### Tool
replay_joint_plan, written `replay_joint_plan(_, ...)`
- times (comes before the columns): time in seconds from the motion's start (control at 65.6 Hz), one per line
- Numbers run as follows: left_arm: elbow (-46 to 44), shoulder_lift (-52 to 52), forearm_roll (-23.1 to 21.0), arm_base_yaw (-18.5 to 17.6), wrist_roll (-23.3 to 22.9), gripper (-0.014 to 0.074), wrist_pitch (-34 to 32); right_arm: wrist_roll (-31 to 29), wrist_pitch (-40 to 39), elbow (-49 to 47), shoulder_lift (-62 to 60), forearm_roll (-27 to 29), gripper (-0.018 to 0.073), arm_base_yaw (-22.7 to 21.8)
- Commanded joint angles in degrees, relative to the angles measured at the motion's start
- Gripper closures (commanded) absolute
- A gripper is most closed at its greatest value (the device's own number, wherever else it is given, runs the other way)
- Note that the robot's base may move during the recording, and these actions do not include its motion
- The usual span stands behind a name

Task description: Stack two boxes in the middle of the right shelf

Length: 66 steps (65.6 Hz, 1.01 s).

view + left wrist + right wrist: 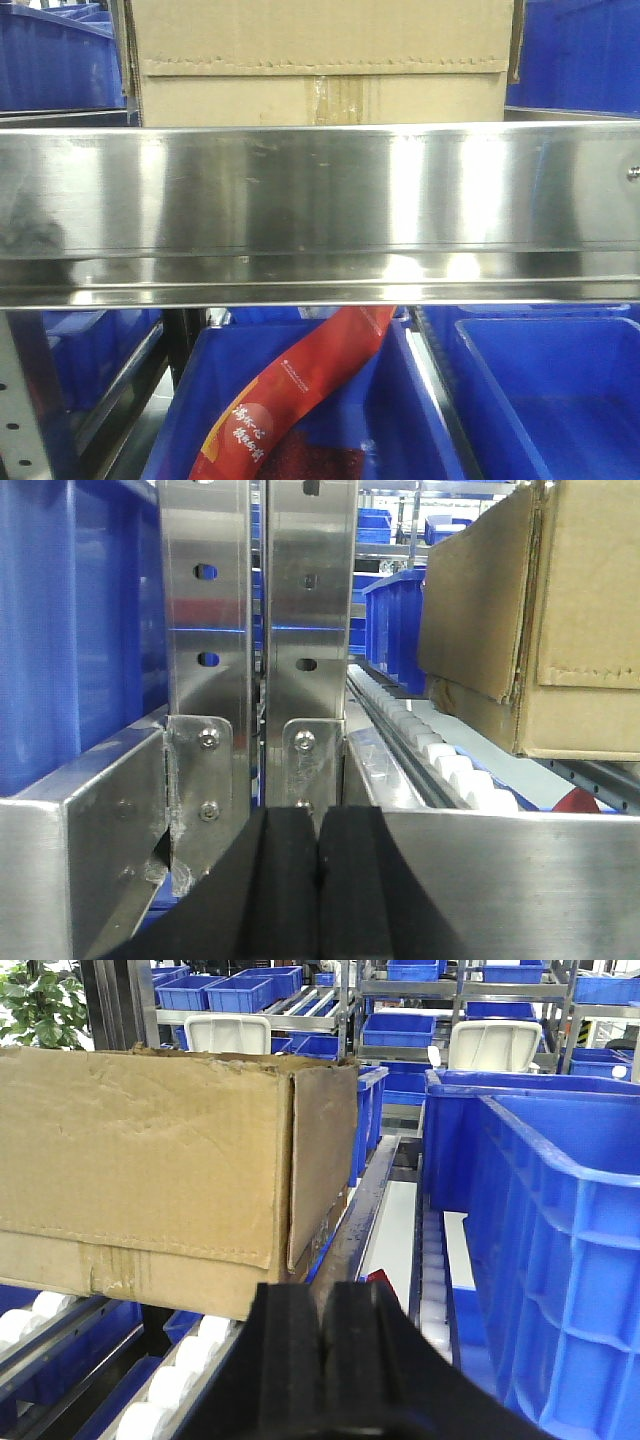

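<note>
A tan cardboard box rests on the steel shelf, right behind its wide shiny front lip. A jagged flap hangs down over its taped side. In the left wrist view the box is at the right, over white rollers. In the right wrist view it fills the left half. Whether a second box is there I cannot tell. My left gripper is shut and empty, low in front of the lip and left of the box. My right gripper is shut and empty, off the box's right corner.
Grey perforated uprights stand just ahead of the left gripper. Blue bins sit close on the right of the box, and more lie below the shelf, one holding a red packet. White rollers run under the box.
</note>
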Motion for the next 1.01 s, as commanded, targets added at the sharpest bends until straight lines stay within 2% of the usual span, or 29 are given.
replay_joint_plan(0.0, -0.07, -0.41, -0.36, 0.15, 0.23, 0.0707, -1.75, -0.40, -1.41, 0.04, -0.22, -0.57, 0.0721, -0.24)
replay_joint_plan(0.731, -0.07, -0.41, -0.36, 0.15, 0.23, 0.0707, -1.92, -0.40, -1.06, 0.04, -0.31, -0.74, 0.0721, -0.24)
replay_joint_plan(0.808, -0.07, -0.41, -0.36, 0.15, 0.23, 0.0707, -1.92, -0.40, -0.93, 0.04, -0.47, -0.86, 0.0721, -1.44)
replay_joint_plan(0.99, -0.07, -0.41, -0.36, 0.15, 0.23, 0.0707, -1.92, -0.40, -3.27, 3.70, -4.27, -3.13, 0.0721, -8.52)
